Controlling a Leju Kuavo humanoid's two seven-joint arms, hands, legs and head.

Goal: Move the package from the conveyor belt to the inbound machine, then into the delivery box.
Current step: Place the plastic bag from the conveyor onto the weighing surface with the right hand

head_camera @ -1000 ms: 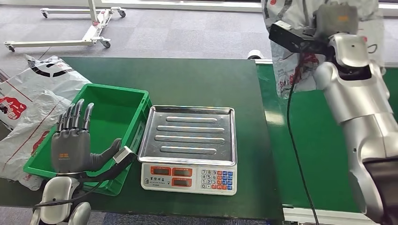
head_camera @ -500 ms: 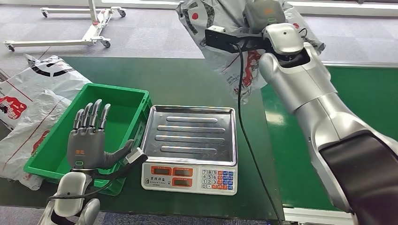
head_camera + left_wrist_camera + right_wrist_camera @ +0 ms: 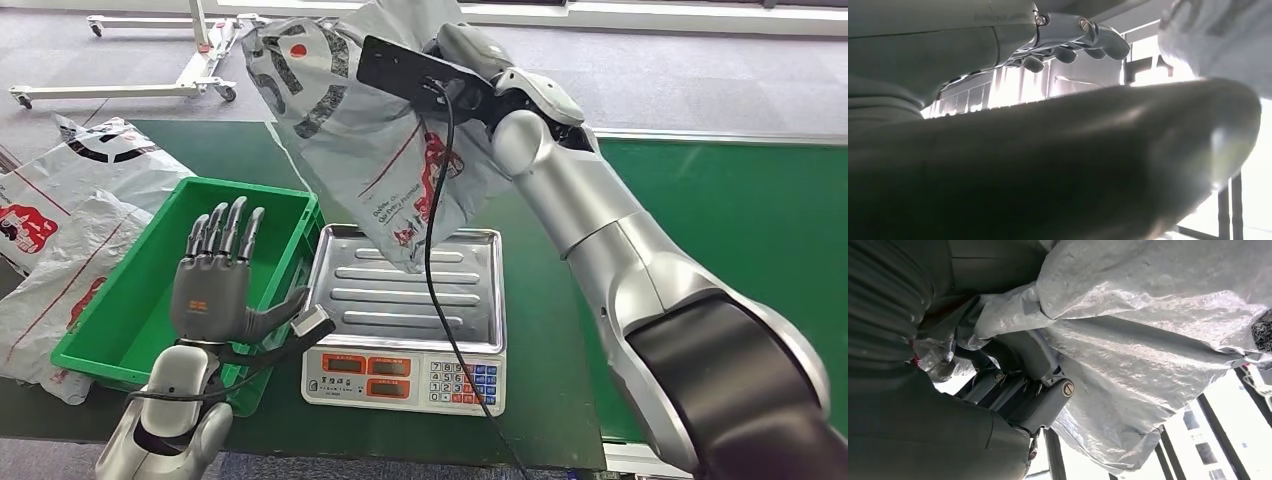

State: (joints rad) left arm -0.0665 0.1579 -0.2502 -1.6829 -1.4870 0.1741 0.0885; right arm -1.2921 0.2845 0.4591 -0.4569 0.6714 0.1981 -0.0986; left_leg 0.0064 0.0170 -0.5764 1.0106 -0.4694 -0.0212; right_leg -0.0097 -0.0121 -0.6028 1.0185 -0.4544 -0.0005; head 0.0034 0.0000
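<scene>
My right hand (image 3: 455, 45) grips a grey plastic mailer package (image 3: 350, 130) with red and black print. The package hangs in the air, its lower end just above the steel tray of the weighing scale (image 3: 405, 315). In the right wrist view the crinkled package (image 3: 1148, 340) is wrapped around my right hand's fingers (image 3: 1018, 390). My left hand (image 3: 215, 290) is held upright with fingers apart and nothing in it, over the near right corner of the green delivery box (image 3: 130, 300). The left wrist view shows its thumb (image 3: 1073, 165) close up.
The green conveyor belt (image 3: 740, 220) runs along the right. Two more grey mailers (image 3: 60, 220) lie on the dark green table left of the box. A white wheeled frame (image 3: 150, 60) stands on the floor at the back left.
My right arm has swung left from over the conveyor, carrying the package to above the scale tray. My left hand has shifted right.
</scene>
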